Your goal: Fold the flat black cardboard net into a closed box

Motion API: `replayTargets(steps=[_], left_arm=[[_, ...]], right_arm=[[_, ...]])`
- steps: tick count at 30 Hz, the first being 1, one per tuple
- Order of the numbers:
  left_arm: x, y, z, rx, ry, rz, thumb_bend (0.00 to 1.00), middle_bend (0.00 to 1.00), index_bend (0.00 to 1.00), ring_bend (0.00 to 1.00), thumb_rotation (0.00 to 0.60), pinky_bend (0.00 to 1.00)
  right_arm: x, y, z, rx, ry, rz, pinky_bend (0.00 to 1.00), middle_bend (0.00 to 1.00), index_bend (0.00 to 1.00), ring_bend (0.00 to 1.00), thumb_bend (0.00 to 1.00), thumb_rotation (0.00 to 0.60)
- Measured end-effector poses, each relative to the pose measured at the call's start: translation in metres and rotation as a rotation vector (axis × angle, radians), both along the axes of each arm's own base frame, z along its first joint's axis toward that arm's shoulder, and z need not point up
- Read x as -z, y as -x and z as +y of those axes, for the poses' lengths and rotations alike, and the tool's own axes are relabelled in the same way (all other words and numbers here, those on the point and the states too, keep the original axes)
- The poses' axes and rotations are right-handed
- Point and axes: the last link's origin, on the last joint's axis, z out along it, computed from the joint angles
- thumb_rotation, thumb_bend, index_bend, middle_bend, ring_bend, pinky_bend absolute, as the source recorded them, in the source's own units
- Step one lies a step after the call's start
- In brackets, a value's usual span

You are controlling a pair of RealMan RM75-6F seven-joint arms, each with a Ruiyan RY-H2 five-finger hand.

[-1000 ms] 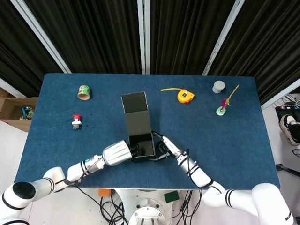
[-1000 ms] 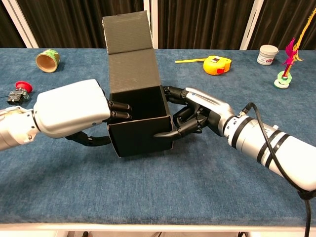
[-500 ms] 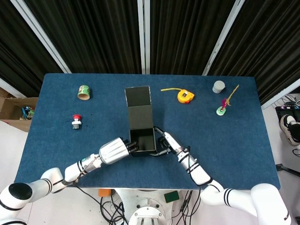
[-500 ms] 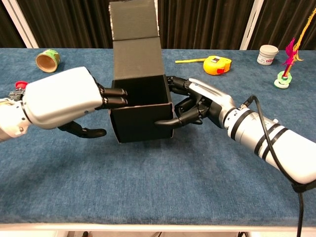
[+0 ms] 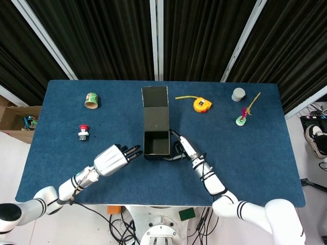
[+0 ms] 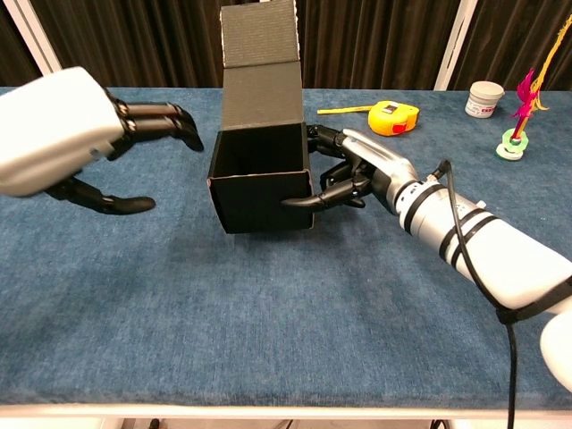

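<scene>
Black cardboard box (image 6: pixel 261 183) stands mid-table, lid flap (image 6: pixel 259 34) upright; right hand (image 6: pixel 357 174) is clamped on its right wall; left hand (image 6: pixel 67 138) hangs apart, fingers spread, holding nothing; closing the lid is judged next.

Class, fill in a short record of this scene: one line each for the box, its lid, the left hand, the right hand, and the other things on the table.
box: black cardboard box, open-topped, standing on the blue table
lid: lid flap raised behind the opening, not folded down
left hand: left hand off the box, fingers apart, holding nothing
right hand: right hand grips the box's right wall
other things: tape measure, green-and-brown cup, red button, white jar
</scene>
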Motion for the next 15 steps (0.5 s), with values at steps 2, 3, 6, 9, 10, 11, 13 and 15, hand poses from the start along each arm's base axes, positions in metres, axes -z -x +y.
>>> replayTargets(steps=[2,3,6,9,10,11,13,15], left_arm=[[-0.004,0.002,0.0,-0.039,0.02,-0.041,0.15,0.28,0.26,0.7,0.6,0.99],[-0.006,0.003,-0.001,-0.068,0.039,-0.074,0.14,0.27,0.25,0.7,0.6,0.99],[-0.009,0.006,-0.002,-0.155,0.111,-0.173,0.14,0.25,0.2,0.7,0.6,1.0],[-0.011,0.008,-0.003,-0.259,0.205,-0.285,0.13,0.22,0.13,0.7,0.6,1.0],[-0.011,0.008,-0.004,-0.292,0.234,-0.317,0.13,0.22,0.12,0.7,0.6,1.0],[-0.011,0.009,-0.004,-0.325,0.263,-0.348,0.13,0.21,0.1,0.7,0.6,1.0],[-0.009,0.012,-0.005,-0.405,0.325,-0.41,0.13,0.19,0.07,0.69,0.6,1.0],[-0.006,0.016,-0.004,-0.479,0.374,-0.454,0.12,0.17,0.04,0.69,0.6,1.0]], right_arm=[[0.002,0.001,0.0,0.006,0.001,0.008,1.0,0.16,0.06,0.74,0.2,0.6],[0.003,0.002,0.0,0.008,-0.001,0.01,1.0,0.14,0.04,0.73,0.18,0.6],[0.004,0.005,0.003,0.006,-0.007,0.014,1.0,0.1,0.0,0.71,0.1,0.6],[0.003,0.006,0.007,0.002,-0.011,0.013,1.0,0.09,0.0,0.7,0.07,0.6],[0.002,0.007,0.008,0.0,-0.014,0.012,1.0,0.09,0.0,0.7,0.07,0.6],[0.001,0.008,0.009,-0.002,-0.015,0.013,1.0,0.09,0.0,0.7,0.07,0.6],[-0.001,0.009,0.011,-0.005,-0.014,0.015,1.0,0.08,0.0,0.7,0.07,0.6],[-0.003,0.011,0.013,-0.006,-0.015,0.014,1.0,0.08,0.0,0.69,0.07,0.6]])
